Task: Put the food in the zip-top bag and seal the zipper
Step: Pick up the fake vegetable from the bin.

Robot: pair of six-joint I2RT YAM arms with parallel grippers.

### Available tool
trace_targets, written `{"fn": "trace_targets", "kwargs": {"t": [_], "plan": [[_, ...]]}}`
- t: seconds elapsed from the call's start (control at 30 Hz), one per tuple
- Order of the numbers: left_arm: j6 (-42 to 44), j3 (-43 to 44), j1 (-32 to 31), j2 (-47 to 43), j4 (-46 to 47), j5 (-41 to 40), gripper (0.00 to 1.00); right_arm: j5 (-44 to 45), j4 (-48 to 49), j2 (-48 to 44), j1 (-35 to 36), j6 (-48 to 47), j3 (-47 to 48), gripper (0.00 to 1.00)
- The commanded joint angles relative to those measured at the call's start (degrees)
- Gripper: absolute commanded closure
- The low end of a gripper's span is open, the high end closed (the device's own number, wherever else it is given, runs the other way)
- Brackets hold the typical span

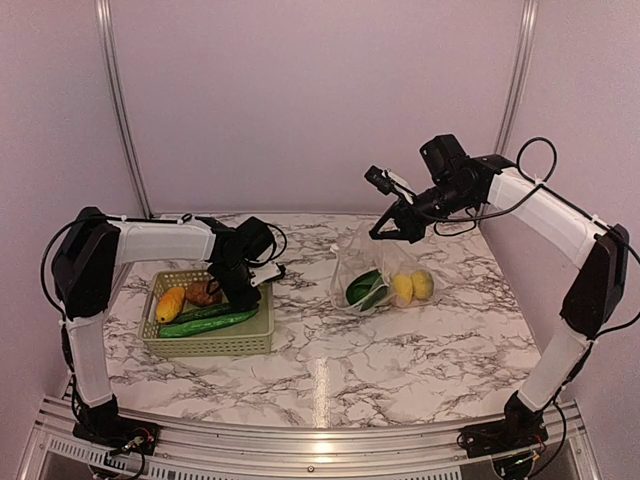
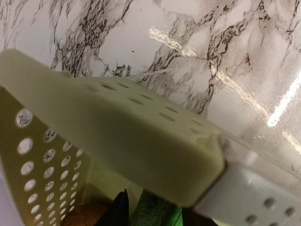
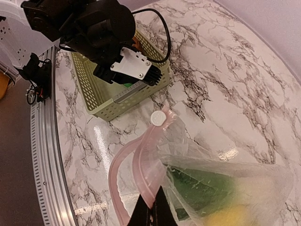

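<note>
Table (image 1: pixel 400 350): marbled, streaked by glare.
Walls (image 1: pixel 300 100): pale lilac.
Right gripper (image 3: pixel 151 212): clenched on zip-top bag (image 3: pixel 221 174).
Left gripper (image 1: pixel 240 294): sunk in basket (image 1: pixel 205 350); grip cannot be told.

Illumination: even, diffuse, overhead.
Glare streaks on marble table (image 2: pixel 263 84); basket (image 2: pixel 117 141) rim out of focus in left wrist view; shadows soft.
</note>
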Motion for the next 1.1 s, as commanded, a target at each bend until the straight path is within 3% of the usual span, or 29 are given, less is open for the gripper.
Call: {"fn": "trace_targets", "kwargs": {"t": [0.0,0.23,0.43,0.7,1.07], "plan": [[2.4,1.9,0.7,2.1,1.9,-1.0,0.61,-1.1,-0.4,-1.3,-0.2,-1.0,0.1,1.00],[2.5,1.3,0.9,3.7,1.8,-0.3,0.66,-1.0,-0.6,-1.0,-0.3,-1.3,0.2,1.00],[1.8,-0.9,1.1,2.7,1.3,-1.2,0.63,-1.2,-0.8,-0.6,-0.2,-1.6,0.2,1.00],[0.0,-0.2,1.5,2.9,1.0,-1.3,0.80,-1.4,-1.1,-0.4,-0.3,-1.6,0.8,1.00],[-3.5,1.9,1.4,-12.6,-1.2,-1.2,0.90,3.1,-2.8,-1.9,-0.3,-1.9,3.6,1.00]]}}
